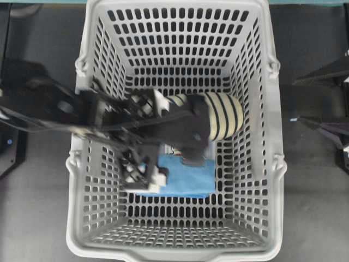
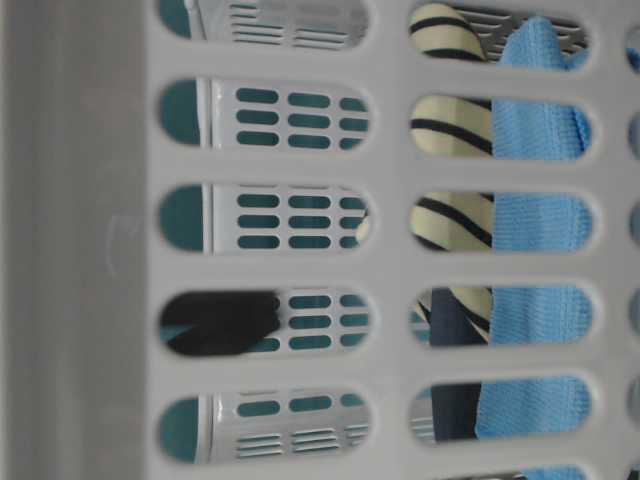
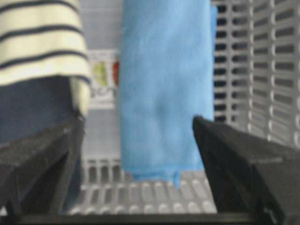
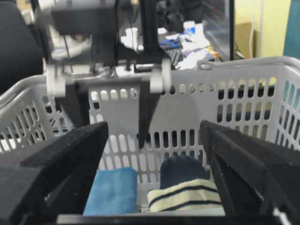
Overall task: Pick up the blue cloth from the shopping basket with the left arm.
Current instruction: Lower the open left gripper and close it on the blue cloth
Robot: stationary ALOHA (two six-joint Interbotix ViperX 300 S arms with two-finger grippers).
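Overhead: left hand (image 1: 143, 143) inside shopping basket (image 1: 272, 164), blue cloth (image 1: 188, 180) on floor beside striped garment (image 1: 223, 114).
Left wrist: fingers (image 3: 40, 164) spread, nothing held; cloth centred between. Advice: descend straight, clear garment, then close.
Right wrist: right hand (image 4: 152, 168) released, outside basket.

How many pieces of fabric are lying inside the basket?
2: the blue cloth on the basket floor, and the striped garment beside it, toward the far wall. Others may be hidden under the arm.

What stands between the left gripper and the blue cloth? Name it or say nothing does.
Nothing visible does. In the wrist view the left gripper has open jaws either side of the blue cloth, bare basket floor below. The striped garment lies beside the cloth, off that path, inside the shopping basket.
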